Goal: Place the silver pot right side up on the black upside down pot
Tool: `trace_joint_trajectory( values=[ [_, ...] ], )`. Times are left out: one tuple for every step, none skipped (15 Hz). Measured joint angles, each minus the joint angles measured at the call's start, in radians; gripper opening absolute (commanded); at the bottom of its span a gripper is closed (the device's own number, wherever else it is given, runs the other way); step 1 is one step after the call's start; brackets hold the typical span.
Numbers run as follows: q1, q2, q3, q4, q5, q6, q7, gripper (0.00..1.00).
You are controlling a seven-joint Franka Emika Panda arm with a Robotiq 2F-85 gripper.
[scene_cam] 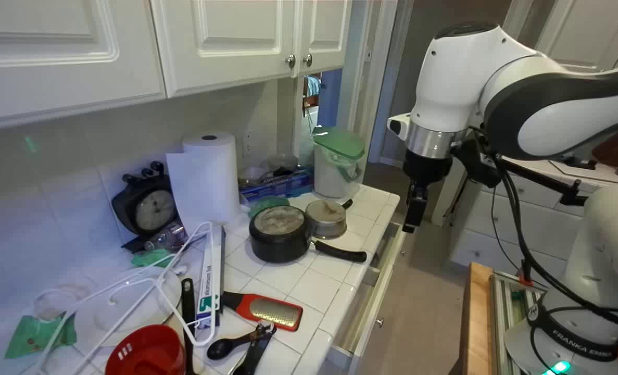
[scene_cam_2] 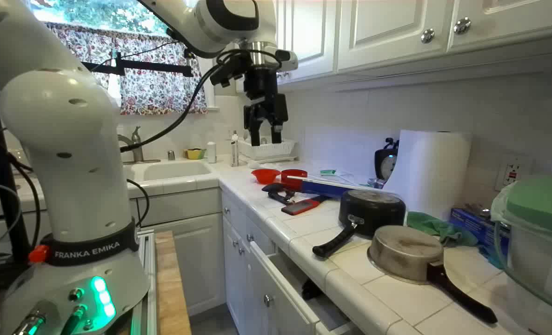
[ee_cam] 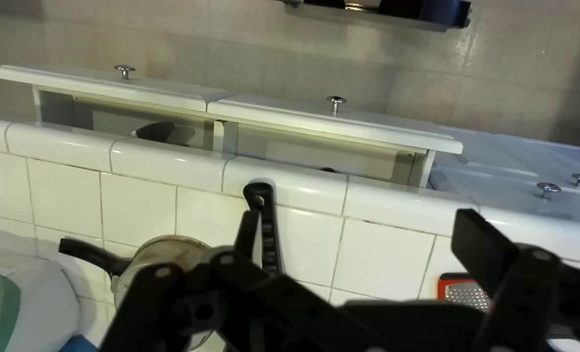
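The silver pot (scene_cam: pixel 326 219) sits upside down on the tiled counter, base up, with a dark handle; it also shows in an exterior view (scene_cam_2: pixel 403 251) and partly in the wrist view (ee_cam: pixel 175 252). Beside it stands the black upside down pot (scene_cam: pixel 280 237), grey base up, its handle pointing to the counter's front edge; it also shows in an exterior view (scene_cam_2: pixel 371 211). In the wrist view only its handle (ee_cam: pixel 270 234) shows clearly; its body is hidden behind my gripper. My gripper (scene_cam_2: pixel 265 139) is open and empty, high up near the counter's front edge, apart from both pots.
Open drawers (ee_cam: pixel 319 146) stick out below the counter edge. A white bin with a green lid (scene_cam: pixel 340 161), a paper towel roll (scene_cam: pixel 212 182) and a blue box (scene_cam: pixel 277 187) stand near the pots. A red grater (scene_cam: pixel 275 311) lies nearby. Cabinets (scene_cam_2: pixel 392 32) hang above.
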State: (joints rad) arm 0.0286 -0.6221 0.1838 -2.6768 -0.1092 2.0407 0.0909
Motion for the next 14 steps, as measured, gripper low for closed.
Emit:
trace_joint_trajectory(
  values=[
    [0.0, 0.0, 0.0, 0.0, 0.0, 0.0, 0.0, 1.0],
    [0.0, 0.0, 0.0, 0.0, 0.0, 0.0, 0.0, 1.0],
    [0.0, 0.0, -0.002, 0.0, 0.0, 0.0, 0.0, 1.0],
    [0.0, 0.0, -0.007, 0.0, 0.0, 0.0, 0.0, 1.0],
    [-0.004, 0.0, -0.014, 0.001, 0.0, 0.0, 0.007, 1.0],
    [-0.012, 0.001, -0.024, 0.003, -0.001, 0.003, 0.02, 1.0],
    [-0.025, 0.001, -0.036, 0.005, -0.003, 0.011, 0.033, 1.0],
    [-0.04, 0.003, -0.05, 0.007, -0.003, 0.028, 0.043, 1.0],
    [-0.056, 0.005, -0.065, 0.01, -0.004, 0.049, 0.048, 1.0],
    [-0.073, 0.009, -0.079, 0.012, -0.005, 0.073, 0.052, 1.0],
    [-0.089, 0.015, -0.092, 0.013, -0.008, 0.1, 0.053, 1.0],
    [-0.103, 0.023, -0.105, 0.016, -0.011, 0.129, 0.053, 1.0],
    [-0.115, 0.035, -0.117, 0.02, -0.012, 0.159, 0.053, 1.0],
    [-0.122, 0.051, -0.131, 0.025, -0.012, 0.181, 0.05, 1.0]
  ],
)
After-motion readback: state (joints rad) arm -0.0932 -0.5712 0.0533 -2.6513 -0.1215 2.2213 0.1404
